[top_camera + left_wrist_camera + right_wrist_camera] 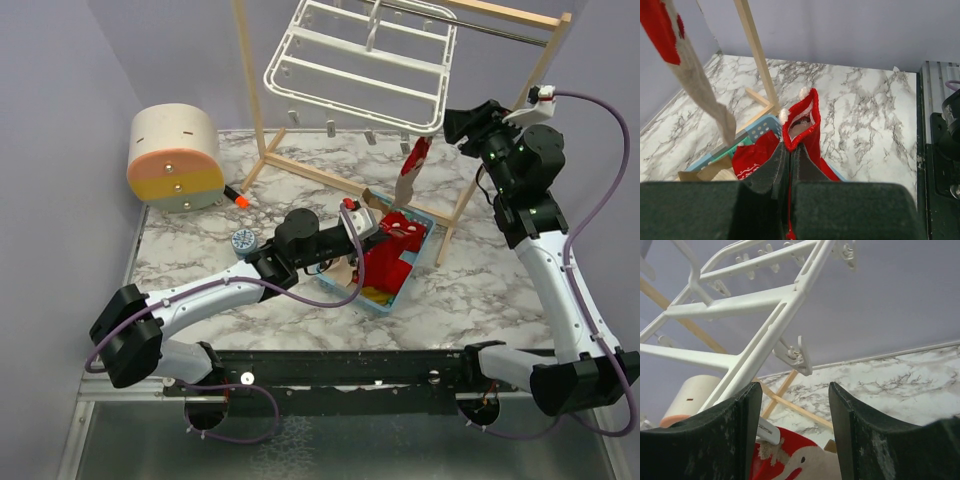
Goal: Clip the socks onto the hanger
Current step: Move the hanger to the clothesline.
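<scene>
Red fabric is clamped between the closed fingers of the left gripper (790, 172): one red sock (804, 117) with white bobbles, pinched by a thin fold near its opening and held just above the light-blue basket (421, 252), where more socks (385, 268) lie heaped. Across the table, the right gripper (792, 432) has its jaws apart with nothing between them. It is raised beside the near right corner of the white hanger (752, 305), with a dangling clip (794, 354) just ahead. One red-and-beige sock (411, 170) already hangs from that edge. Risks noted: the hold is on little cloth, so the sock may slip or twist on the lift. The hanger hangs free from the rod of the wooden stand (257, 95) and may swing if either arm pushes it, taking the clip off line. The hung sock sits between the two arms and could be brushed loose. Clearance: open marble lies right of the basket. The stand's legs and low rail hem in the upward route, and the hanger's corner lies close to the right fingers.
</scene>
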